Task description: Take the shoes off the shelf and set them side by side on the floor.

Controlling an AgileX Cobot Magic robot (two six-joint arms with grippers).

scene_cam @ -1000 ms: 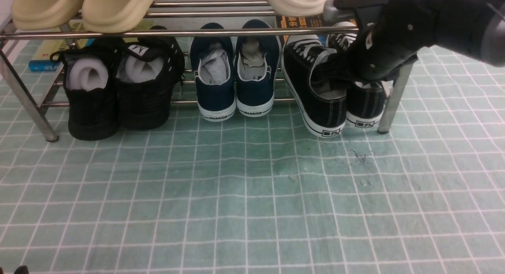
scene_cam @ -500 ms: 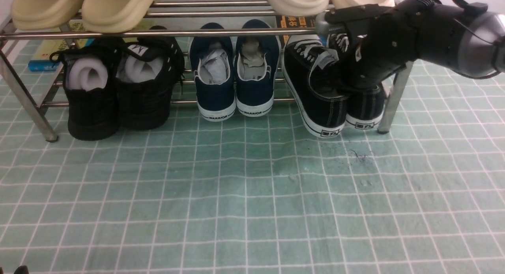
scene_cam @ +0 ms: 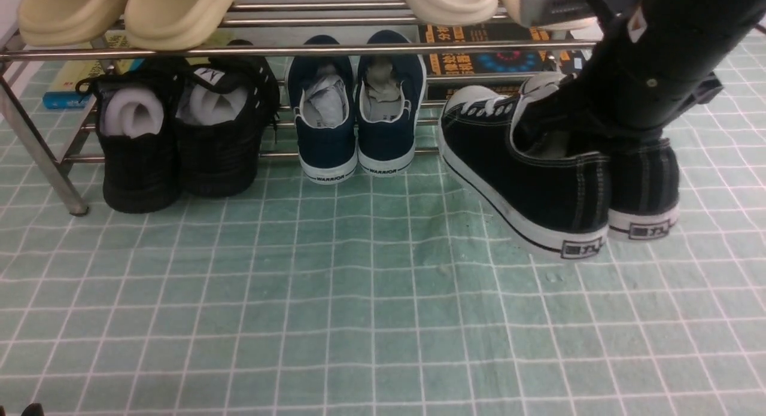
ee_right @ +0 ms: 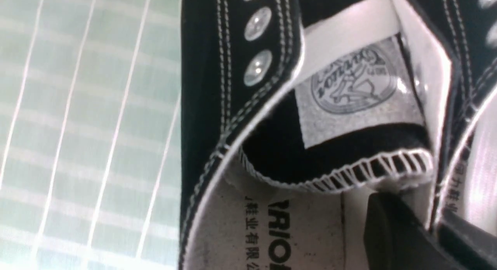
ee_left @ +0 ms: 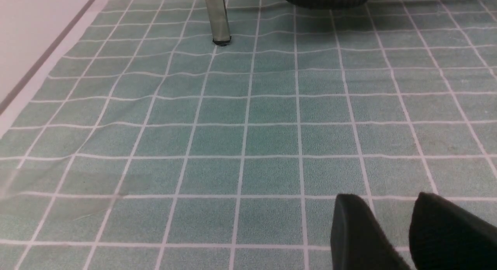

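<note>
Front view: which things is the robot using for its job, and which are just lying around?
For the job:
pair of black canvas sneakers with white laces, gripped by the right end effector
shiny chrome tube shelf
pale green gridded floor

Just lying about:
navy slip-on shoes marked WARRIOR
bulky all-black shoes with grey stuffing
cream slippers on the top tier

Counted are two black canvas white-soled sneakers (scene_cam: 532, 170), two navy slip-on shoes (scene_cam: 328, 134), two bulky all-black shoes (scene_cam: 140, 164), four beige foam slippers (scene_cam: 173, 15) and one chrome tube rack (scene_cam: 269, 49).
</note>
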